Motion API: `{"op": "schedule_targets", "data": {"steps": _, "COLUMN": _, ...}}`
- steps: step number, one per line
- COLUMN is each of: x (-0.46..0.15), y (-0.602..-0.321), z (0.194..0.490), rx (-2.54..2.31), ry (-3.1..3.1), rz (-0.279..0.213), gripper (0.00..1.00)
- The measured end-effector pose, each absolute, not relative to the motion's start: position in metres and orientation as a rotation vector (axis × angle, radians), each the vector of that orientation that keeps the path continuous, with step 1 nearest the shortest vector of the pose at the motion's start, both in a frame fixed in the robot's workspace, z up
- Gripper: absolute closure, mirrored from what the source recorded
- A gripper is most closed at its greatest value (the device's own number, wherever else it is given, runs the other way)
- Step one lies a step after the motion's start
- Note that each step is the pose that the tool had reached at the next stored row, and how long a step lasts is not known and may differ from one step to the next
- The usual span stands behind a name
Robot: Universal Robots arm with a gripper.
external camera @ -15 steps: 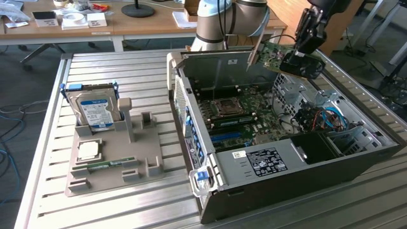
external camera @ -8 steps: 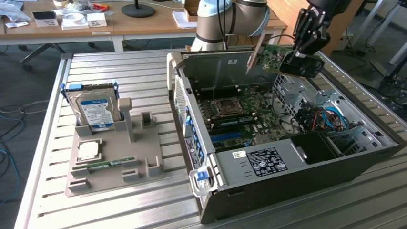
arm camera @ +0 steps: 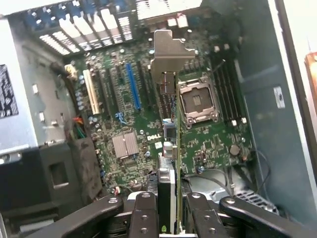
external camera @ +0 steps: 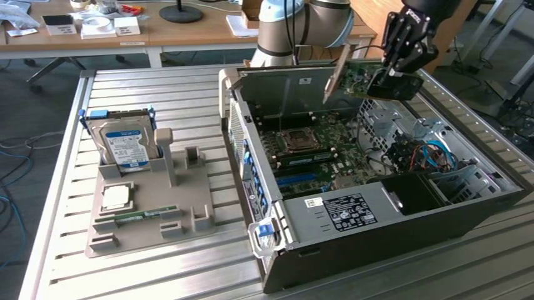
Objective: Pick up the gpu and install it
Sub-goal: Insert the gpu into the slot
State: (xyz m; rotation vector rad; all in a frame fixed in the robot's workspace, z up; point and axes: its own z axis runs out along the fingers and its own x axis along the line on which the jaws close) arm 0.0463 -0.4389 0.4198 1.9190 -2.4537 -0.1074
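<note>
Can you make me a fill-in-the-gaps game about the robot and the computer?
1. The gripper is shut on the gpu, holding it ____ the motherboard.
2. The hard drive stands in the grey holder, ____ the open computer case.
3. The memory stick lying flat on the holder is coloured ____.

Missing words: above; outside; green.

- "DELL" lettering [arm camera: 151, 137] in white on the green motherboard [arm camera: 208, 144], just beside the small silver heatsink [arm camera: 125, 145].
- Small green mark [arm camera: 163, 229] on the gpu [arm camera: 167, 178]; not legible.
- Black label [external camera: 354, 211] with white print on the power supply, 5 o'clock in the exterior view; unreadable.
- White sticker [external camera: 313, 202] at its 9 o'clock; unreadable.
- Blue-white label on the hard drive [external camera: 125, 147], 9 o'clock; unreadable.
</note>
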Motion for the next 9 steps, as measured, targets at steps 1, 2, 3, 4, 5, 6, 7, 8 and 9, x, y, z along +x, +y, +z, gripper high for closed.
{"op": "schedule_targets", "data": {"steps": 1, "x": 0.0463, "y": -0.4389, "z": 0.4196, "rx": 1.940, "ry": -2.436, "rz": -0.107, "gripper": 0.73}}
{"op": "schedule_targets", "data": {"steps": 2, "x": 0.0462, "y": -0.4389, "z": 0.4194, "rx": 1.962, "ry": -2.418, "rz": -0.107, "gripper": 0.73}}
{"op": "schedule_targets", "data": {"steps": 3, "x": 0.0463, "y": -0.4389, "z": 0.4193, "rx": 1.983, "ry": -2.400, "rz": -0.106, "gripper": 0.73}}
{"op": "schedule_targets", "data": {"steps": 4, "x": 0.0463, "y": -0.4389, "z": 0.4191, "rx": 2.004, "ry": -2.382, "rz": -0.106, "gripper": 0.73}}
{"op": "schedule_targets", "data": {"steps": 5, "x": 0.0463, "y": -0.4389, "z": 0.4190, "rx": 2.026, "ry": -2.362, "rz": -0.105, "gripper": 0.73}}
{"op": "schedule_targets", "data": {"steps": 6, "x": 0.0463, "y": -0.4389, "z": 0.4188, "rx": 2.046, "ry": -2.344, "rz": -0.105, "gripper": 0.73}}
{"op": "schedule_targets", "data": {"steps": 7, "x": 0.0462, "y": -0.4389, "z": 0.4187, "rx": 2.065, "ry": -2.326, "rz": -0.105, "gripper": 0.73}}
{"op": "schedule_targets", "data": {"steps": 8, "x": 0.0463, "y": -0.4389, "z": 0.4186, "rx": 2.084, "ry": -2.309, "rz": -0.104, "gripper": 0.73}}
{"op": "schedule_targets", "data": {"steps": 9, "x": 0.0463, "y": -0.4389, "z": 0.4184, "rx": 2.099, "ry": -2.295, "rz": -0.104, "gripper": 0.73}}
